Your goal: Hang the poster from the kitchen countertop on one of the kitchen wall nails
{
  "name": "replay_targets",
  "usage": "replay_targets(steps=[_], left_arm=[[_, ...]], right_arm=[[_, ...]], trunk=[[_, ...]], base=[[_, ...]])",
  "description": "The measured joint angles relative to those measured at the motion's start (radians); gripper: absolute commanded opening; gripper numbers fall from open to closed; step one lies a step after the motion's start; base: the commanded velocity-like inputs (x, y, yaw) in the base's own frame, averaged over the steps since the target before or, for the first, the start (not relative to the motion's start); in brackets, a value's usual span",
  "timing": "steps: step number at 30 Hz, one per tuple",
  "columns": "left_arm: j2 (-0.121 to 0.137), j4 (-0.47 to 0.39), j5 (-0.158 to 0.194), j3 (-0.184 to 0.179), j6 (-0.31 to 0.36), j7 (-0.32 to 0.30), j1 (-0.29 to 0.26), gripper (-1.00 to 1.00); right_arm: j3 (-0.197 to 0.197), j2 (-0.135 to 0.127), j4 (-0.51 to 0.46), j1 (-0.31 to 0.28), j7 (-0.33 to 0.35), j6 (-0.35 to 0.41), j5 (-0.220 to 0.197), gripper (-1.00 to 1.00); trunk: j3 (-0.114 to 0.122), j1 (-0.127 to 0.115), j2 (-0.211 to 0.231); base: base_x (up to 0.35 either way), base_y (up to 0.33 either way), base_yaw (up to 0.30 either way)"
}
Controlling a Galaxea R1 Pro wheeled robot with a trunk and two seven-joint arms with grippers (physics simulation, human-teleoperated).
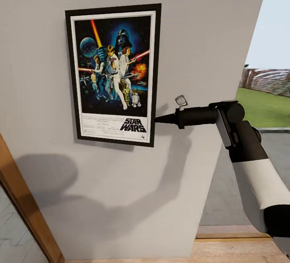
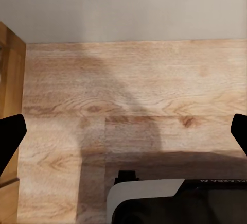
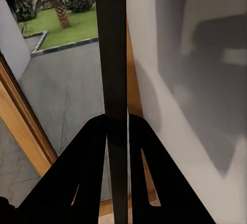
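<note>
The Star Wars poster [image 1: 113, 73] stands upright and flat against the light-grey wall [image 1: 201, 33]. My right gripper [image 1: 156, 119] reaches in from the right and is shut on the poster's lower right edge. In the right wrist view the poster [image 3: 113, 54] appears edge-on as a dark strip pinched between both fingers of that gripper [image 3: 117, 123]. The nail is hidden, and the countertop is out of view. My left gripper [image 2: 123, 131] is open with nothing in it, pointing down at the wooden floor [image 2: 134, 85].
A wooden door frame [image 1: 24, 198] slants up at the lower left. To the right of the wall's edge an opening shows pavement and a green lawn [image 1: 266, 110]. Wooden floor [image 1: 237, 251] runs along the wall's foot.
</note>
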Motion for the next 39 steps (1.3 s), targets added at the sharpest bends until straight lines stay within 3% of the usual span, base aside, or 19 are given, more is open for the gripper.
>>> replay_targets(steps=[39], left_arm=[[0.0,0.0,0.0,0.0,0.0,0.0,0.0,1.0]], right_arm=[[-0.001,0.0,0.0,0.0,-0.001,0.001,0.002,-1.0]], trunk=[[0.0,0.0,0.0]], base=[[0.001,0.0,0.0]])
